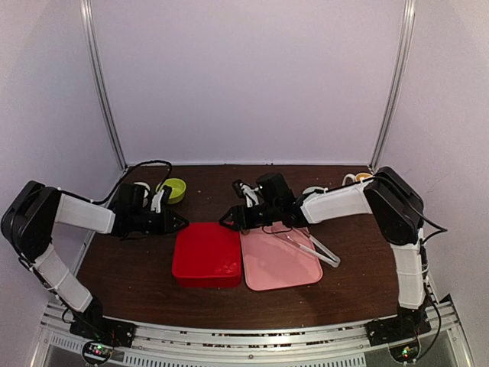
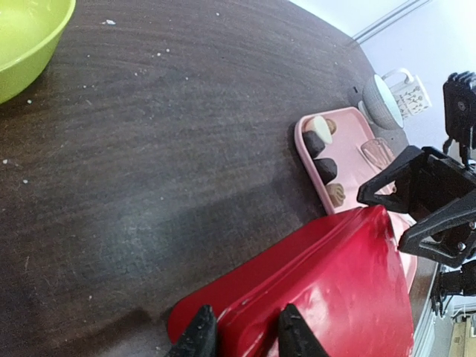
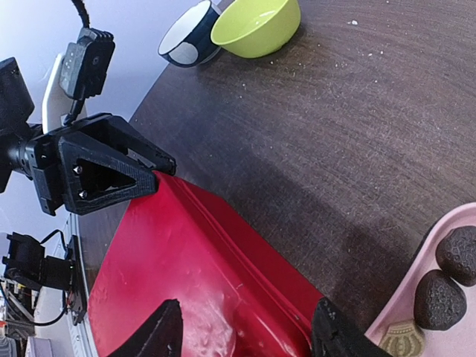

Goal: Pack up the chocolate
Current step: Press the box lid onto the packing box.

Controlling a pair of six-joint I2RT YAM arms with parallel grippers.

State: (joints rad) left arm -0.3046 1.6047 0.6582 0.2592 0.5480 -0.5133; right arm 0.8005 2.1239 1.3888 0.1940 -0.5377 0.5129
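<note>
Red container (image 1: 206,254) flanked by both claws; chocolate (image 2: 325,169) sits in the pink tray (image 1: 284,274).

Progress, judged: partway at best, packing not closed out. At least 3 pieces, dark and light brown with 1 part cream, lie bunched in the tray's far-left corner against its rim; elsewhere the tray carries the pale tongs (image 1: 315,248). The red container lies just beside the tray, smooth face up, contents hidden; it reads as a lid or box not yet joined to the tray. Left gripper (image 2: 247,327) has its fingers drawn close about the container's far-left corner; a firm grip cannot be confirmed. Right gripper (image 3: 249,312) stands spread wide over the far-right corner, holding nothing. Green bowl (image 3: 256,26) at the back shows no pieces.
</note>
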